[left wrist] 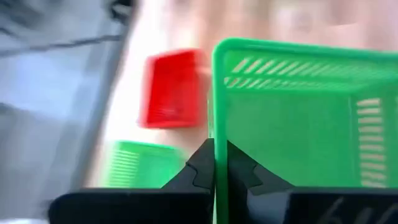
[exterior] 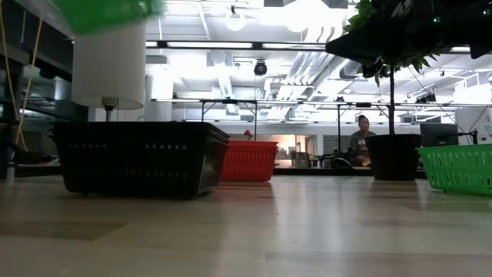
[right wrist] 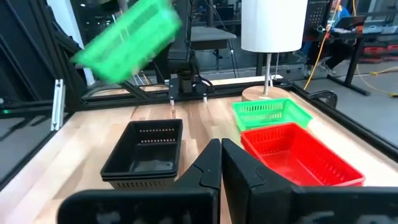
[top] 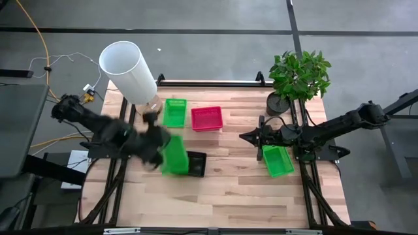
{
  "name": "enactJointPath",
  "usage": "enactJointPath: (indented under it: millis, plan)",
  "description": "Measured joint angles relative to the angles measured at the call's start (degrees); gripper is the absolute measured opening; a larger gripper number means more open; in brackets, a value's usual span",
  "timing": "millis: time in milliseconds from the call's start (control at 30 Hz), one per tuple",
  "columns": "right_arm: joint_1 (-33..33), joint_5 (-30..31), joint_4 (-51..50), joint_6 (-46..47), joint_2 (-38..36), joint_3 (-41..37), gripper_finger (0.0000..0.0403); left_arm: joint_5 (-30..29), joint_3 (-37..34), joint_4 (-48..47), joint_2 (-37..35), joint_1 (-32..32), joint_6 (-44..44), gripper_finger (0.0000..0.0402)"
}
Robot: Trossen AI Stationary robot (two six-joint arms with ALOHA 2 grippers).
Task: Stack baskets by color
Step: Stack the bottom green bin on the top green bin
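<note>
1. High view: left end effector (top: 157, 149) is carrying a green basket (top: 174, 155) above the black basket (top: 196, 164); it should be heading to the green basket by the lamp (top: 174, 111).
2. Left wrist view: fingers are pinching the rim; keeping it level would help.
3. Right wrist view: right end effector (right wrist: 221, 163) is waiting closed, empty.

A robotics lab or workshop floor, this one. A pale wooden-slat table (top: 222, 189) sits on a black metal frame (top: 307, 189) over grey concrete floor (top: 209, 13), with an orange cable (top: 40, 32) trailing across it. Beyond the table, the low view opens into a wide industrial hall: white exposed ceiling ducts (exterior: 307, 65), strip lights (exterior: 231, 46), a dark dome camera (exterior: 260, 68), and a person (exterior: 360, 137) seated at far benches.
</note>
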Motion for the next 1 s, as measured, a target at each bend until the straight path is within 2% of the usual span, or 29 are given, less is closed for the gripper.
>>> enactJointPath:
  millis: [233, 433, 667, 1000]
  plan:
    - [-0.01, -0.01, -0.1, 0.16, 0.0, 0.0, 0.0, -4.79, 6.93, 1.8, 2.71, 23.3, 31.43, 0.0]
    - [0.01, -0.01, -1.37, 0.16, 0.0, 0.0, 0.0, 1.63, 7.51, 6.05, 6.79, 39.22, 46.4, 0.0]
    - [0.01, -0.01, -3.39, 0.16, 0.0, 0.0, 0.0, 8.42, 7.53, 7.4, 13.86, 48.42, 53.93, 0.0]
    - [0.0, -0.01, -4.84, 0.16, 0.0, 0.0, 0.0, 13.9, 5.26, 7.57, 22.2, 54.97, 52.01, 0.0]
